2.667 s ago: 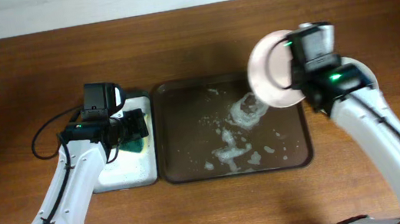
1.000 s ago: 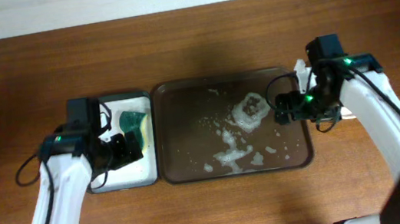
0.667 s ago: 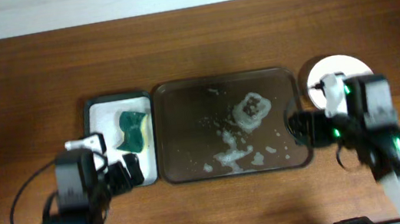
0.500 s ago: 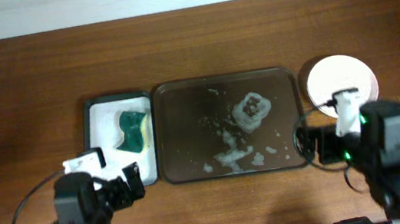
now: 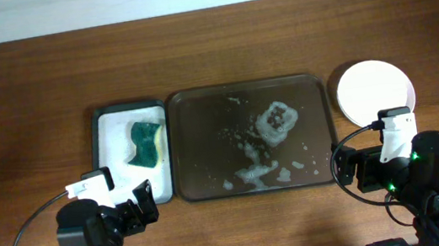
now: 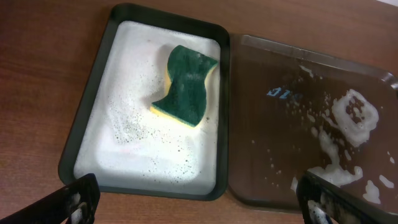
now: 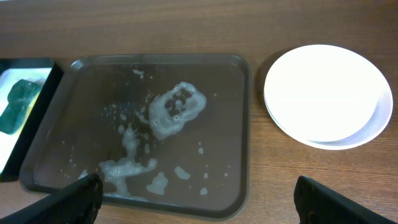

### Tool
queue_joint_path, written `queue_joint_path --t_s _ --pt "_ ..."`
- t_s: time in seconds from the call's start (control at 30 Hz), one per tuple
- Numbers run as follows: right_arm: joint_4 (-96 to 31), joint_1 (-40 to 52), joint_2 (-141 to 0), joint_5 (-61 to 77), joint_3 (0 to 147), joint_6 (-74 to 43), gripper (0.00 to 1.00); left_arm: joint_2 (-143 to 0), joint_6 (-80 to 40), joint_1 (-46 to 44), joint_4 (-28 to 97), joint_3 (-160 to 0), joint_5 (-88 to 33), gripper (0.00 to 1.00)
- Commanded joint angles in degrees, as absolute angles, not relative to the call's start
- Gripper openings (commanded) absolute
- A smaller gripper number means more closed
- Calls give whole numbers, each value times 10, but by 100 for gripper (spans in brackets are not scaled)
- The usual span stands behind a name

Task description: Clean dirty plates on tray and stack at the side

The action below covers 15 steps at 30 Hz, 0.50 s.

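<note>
Though apart from fingers [image 7: 79, 198], plates [image 7: 323, 93] beside tray [image 7: 224, 93]

light soft, even; table [image 5: 1, 143] dimmer at 9 o'clock; blue glint on tray [image 6: 281, 93]; fingertips [image 7: 78, 198] blurred, 5 and 7 o'clock

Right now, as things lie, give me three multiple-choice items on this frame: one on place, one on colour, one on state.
1. Where are the plates relative to the big tray?
A) on it
B) stacked on the table beside it, on the right arm's side
C) under it
2. The sponge in the small tray is topped:
A) green
B) red
C) blue
3. The left claw and right claw are:
A) both open, empty
B) both gripping plates
C) both gripping the sponge

B: the white stack lies outside the big tray's rim.
A: the overhead view shows green.
A: each wrist view shows the tips wide apart with nothing between.
</note>
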<state>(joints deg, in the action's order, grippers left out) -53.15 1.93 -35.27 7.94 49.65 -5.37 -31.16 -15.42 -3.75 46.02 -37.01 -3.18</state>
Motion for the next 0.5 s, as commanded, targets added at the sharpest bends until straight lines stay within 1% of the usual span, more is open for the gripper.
queue_joint_path --t_s 0.0,0.17,0.27,0.47 --pt "-531 22 -355 72 492 -49 99 -309 -145 -40 459 -365 -32 100" --pt "-538 22 -338 63 489 -47 99 -309 -145 -40 459 -365 -32 99" --pt "-516 22 -308 54 478 -47 99 -309 -145 -40 459 -365 -32 99" --pt "-371 23 -169 65 343 -47 99 -309 -145 -40 459 -365 -32 100"
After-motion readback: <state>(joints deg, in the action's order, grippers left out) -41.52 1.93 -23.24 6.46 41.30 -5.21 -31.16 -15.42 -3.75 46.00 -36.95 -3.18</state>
